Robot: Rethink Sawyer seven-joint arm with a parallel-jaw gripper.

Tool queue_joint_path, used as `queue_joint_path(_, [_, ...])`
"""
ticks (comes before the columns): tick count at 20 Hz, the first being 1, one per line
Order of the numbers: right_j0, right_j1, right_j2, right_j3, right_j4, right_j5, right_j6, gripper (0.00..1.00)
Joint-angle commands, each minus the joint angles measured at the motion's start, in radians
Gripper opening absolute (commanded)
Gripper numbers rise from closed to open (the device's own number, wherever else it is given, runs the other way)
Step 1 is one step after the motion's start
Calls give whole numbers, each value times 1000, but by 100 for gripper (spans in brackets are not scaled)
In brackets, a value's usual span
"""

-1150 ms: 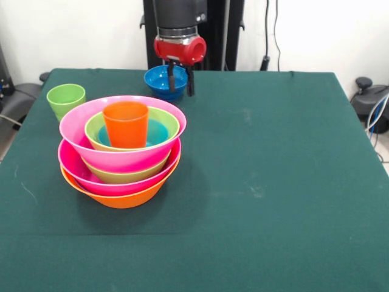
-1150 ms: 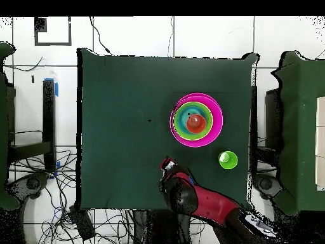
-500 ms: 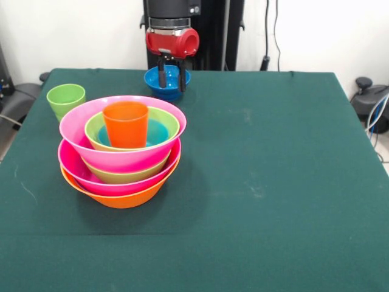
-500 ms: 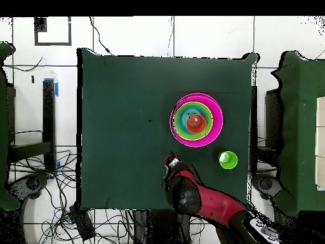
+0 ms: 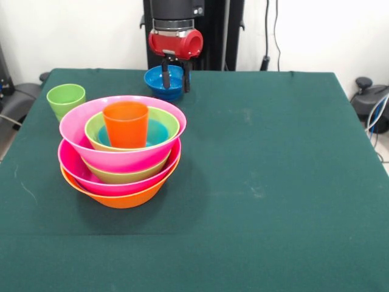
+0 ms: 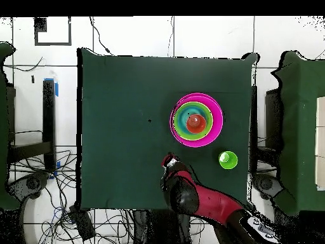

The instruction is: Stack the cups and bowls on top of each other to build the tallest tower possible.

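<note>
The gripper (image 5: 174, 78) is seen spread open above and in front of the small dark blue bowl (image 5: 159, 78), behind the tower (image 5: 121, 155); glossy, light plastic is judged slippery; the rim is best pinched

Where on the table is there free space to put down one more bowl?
The table is bare from the tower across to its other side edge. It is crowded beside the green cup and around the blue bowl under the end effector.
</note>
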Motion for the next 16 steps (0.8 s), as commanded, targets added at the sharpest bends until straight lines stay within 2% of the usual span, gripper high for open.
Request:
queue_joint_path(1, [42, 109, 11, 7, 14, -39, 173, 100])
queue_joint_path(9, [38, 187, 3, -32, 0, -94, 170, 100])
queue_joint_path(16, [26, 201, 1, -29, -4, -109, 164, 100])
